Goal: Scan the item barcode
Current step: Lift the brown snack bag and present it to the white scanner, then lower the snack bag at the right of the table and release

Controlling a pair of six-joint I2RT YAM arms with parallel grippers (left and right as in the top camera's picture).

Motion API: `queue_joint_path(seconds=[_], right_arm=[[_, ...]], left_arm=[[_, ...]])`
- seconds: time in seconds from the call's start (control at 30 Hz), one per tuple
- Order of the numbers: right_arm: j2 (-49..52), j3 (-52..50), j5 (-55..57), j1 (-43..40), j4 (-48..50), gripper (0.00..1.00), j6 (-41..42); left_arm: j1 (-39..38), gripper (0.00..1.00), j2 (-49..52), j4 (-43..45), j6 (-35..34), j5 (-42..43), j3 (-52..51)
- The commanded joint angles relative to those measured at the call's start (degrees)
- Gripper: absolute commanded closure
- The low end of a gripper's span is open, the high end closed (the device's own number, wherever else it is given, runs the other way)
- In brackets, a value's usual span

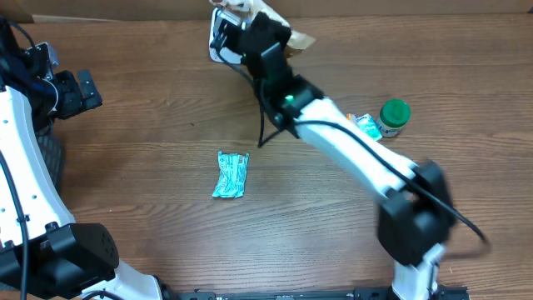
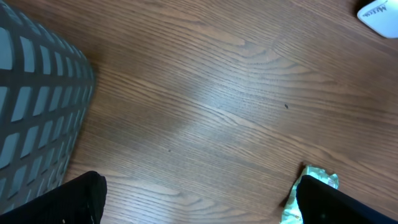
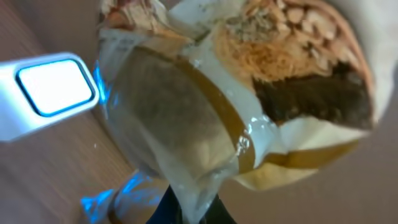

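Right pincer (image 3: 191, 210) clamped on snack packet (image 3: 236, 106), held just beside the lit scanner (image 3: 53, 87), seemingly presenting its barcode; left pincer (image 2: 202, 202) apart.

Brown wood-grain table (image 1: 141, 192) with a soft glare across it; a tan strip (image 1: 125, 8) runs along its far edge.

Scanner (image 1: 216, 46) partly behind right arm (image 1: 358, 146)
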Motion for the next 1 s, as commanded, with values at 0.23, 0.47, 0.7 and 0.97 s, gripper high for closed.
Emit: queue_joint_path(seconds=[0.23, 0.47, 0.7, 0.97], right_arm=[[-18.6, 0.9, -36.1, -3.3, -47.1, 0.96, 40.6], [-16.5, -2.6, -43.8, -11.1, -66.3, 0.96, 41.6], [-14.6, -14.4, -42.8, -19.3, -64.6, 0.96, 41.6], [-13.4, -23.5, -37.1, -29.2, -56.1, 0.92, 41.6]], left_arm=[[-0.5, 0.0, 0.2, 0.0, 1.3, 0.2, -0.1], [-0.5, 0.0, 0.2, 0.0, 1.3, 0.2, -0.1], [-0.5, 0.0, 0.2, 0.0, 1.3, 0.2, -0.1], [-0.5, 0.0, 0.2, 0.0, 1.3, 0.2, -0.1]])
